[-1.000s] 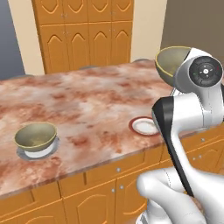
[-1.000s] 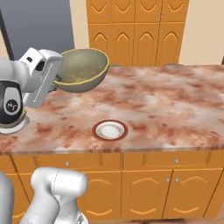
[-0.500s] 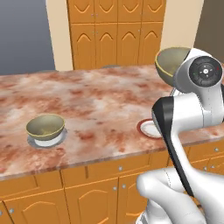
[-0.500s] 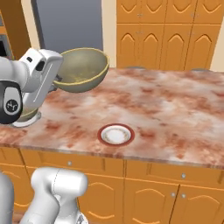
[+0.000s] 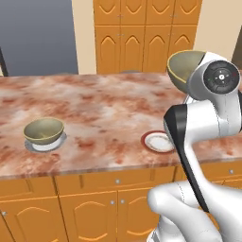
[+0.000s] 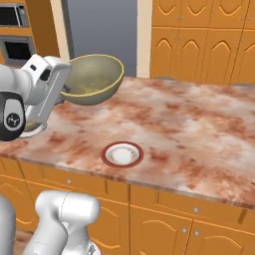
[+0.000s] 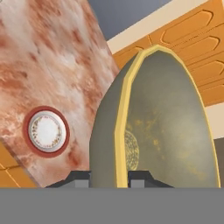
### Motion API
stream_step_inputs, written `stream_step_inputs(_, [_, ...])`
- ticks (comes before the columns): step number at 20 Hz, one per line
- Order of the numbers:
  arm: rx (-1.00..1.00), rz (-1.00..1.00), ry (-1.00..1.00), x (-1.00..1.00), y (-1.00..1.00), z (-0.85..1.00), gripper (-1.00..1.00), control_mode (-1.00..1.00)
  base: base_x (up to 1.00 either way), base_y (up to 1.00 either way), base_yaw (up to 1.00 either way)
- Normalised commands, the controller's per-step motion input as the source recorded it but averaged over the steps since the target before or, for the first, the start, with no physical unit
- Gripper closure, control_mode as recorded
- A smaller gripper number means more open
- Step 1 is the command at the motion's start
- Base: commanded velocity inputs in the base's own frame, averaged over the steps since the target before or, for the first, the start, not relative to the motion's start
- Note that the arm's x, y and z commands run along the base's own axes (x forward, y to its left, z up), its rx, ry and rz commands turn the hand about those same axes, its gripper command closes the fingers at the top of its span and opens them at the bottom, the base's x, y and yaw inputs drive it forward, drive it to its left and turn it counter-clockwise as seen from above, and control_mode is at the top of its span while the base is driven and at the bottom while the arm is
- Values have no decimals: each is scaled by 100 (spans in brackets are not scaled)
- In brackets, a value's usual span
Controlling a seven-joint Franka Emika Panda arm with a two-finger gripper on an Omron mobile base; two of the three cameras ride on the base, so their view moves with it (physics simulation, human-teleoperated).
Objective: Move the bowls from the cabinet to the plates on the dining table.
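Observation:
My gripper (image 7: 109, 177) is shut on the rim of one olive bowl (image 7: 162, 127), holding it tilted in the air above the dining table (image 6: 199, 134). From the right base view, the gripper (image 6: 63, 92) holds this bowl (image 6: 93, 78) at its left edge. The red-rimmed plate (image 6: 122, 154) lies bare near the table's front edge, below and to the right of the held bowl. A second bowl (image 5: 43, 131) sits on the grey-rimmed plate (image 5: 45, 145) at the left. The held bowl (image 5: 182, 70) hangs off to the side of the red-rimmed plate (image 5: 158, 142). The cabinet is in view.
Tall orange cupboards (image 5: 142, 33) stand behind the table, with a grey wall panel (image 5: 40, 38) to their left. Orange doors (image 6: 164, 219) run below the tabletop. A built-in oven (image 6: 17, 47) shows at the far left of the right base view.
The whole scene has shifted in both base views, so the base has driven along the table. The bowl stays in my grip at the same height.

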Motion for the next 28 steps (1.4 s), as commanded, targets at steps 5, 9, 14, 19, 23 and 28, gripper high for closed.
stream_step_inputs(5, [0, 0, 0, 0, 0, 0, 100, 100, 25, -56, 26])
stream_step_inputs(9, [0, 0, 0, 0, 0, 0, 100, 100, 51, -47, 22])
stream_step_inputs(14, [0, 0, 0, 0, 0, 0, 100, 100, 51, -30, 19])
stream_step_inputs(19, [0, 0, 0, 0, 0, 0, 100, 100, 7, -2, 12])
stream_step_inputs(23, [0, 0, 0, 0, 0, 0, 100, 100, -4, -5, 11])
stream_step_inputs(28, [0, 0, 0, 0, 0, 0, 100, 100, -31, -7, 15])
